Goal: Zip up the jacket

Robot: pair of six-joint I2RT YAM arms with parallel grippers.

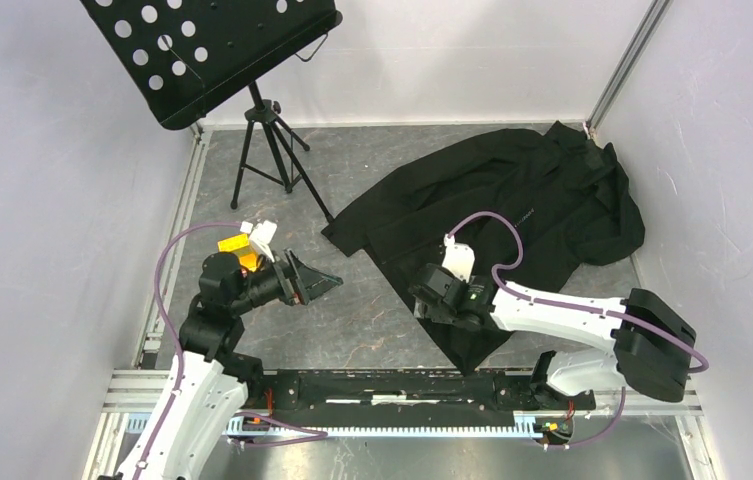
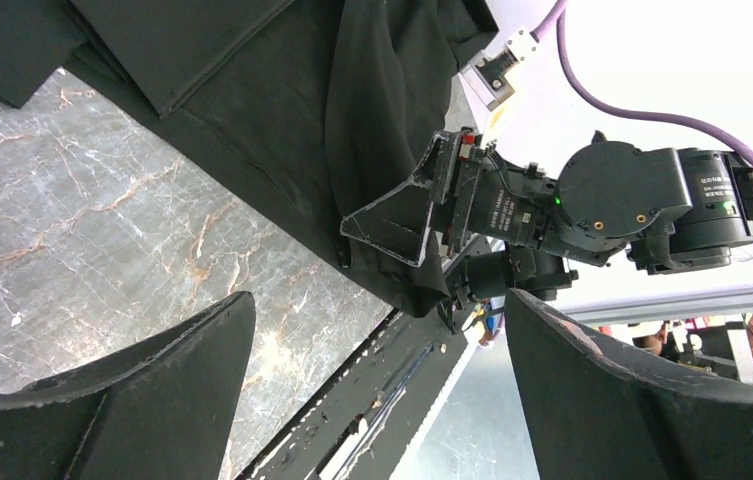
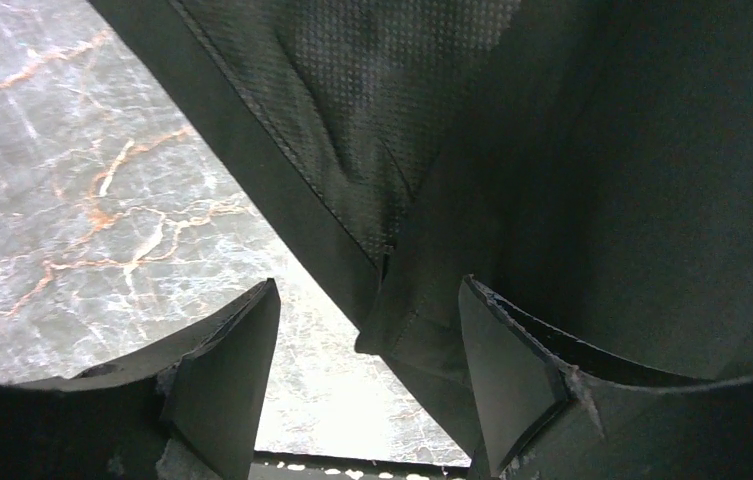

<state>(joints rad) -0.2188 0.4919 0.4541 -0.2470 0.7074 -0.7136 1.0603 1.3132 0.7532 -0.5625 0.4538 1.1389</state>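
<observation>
The black jacket (image 1: 512, 215) lies spread on the marbled grey table at centre right, with its lower hem reaching the near edge. My right gripper (image 1: 421, 297) is open at the jacket's left front edge near the hem. In the right wrist view a hem corner of the jacket (image 3: 402, 335) lies between the open fingers of my right gripper (image 3: 370, 290), not pinched. My left gripper (image 1: 324, 281) is open and empty, hovering left of the jacket and pointing at it. The left wrist view shows my left gripper (image 2: 380, 300) wide open, facing the jacket (image 2: 282, 110) and the right gripper (image 2: 392, 225).
A black perforated music stand (image 1: 207, 50) on a tripod (image 1: 272, 150) stands at the back left. White walls close in the table on the left, back and right. A black rail (image 1: 402, 385) runs along the near edge between the arm bases.
</observation>
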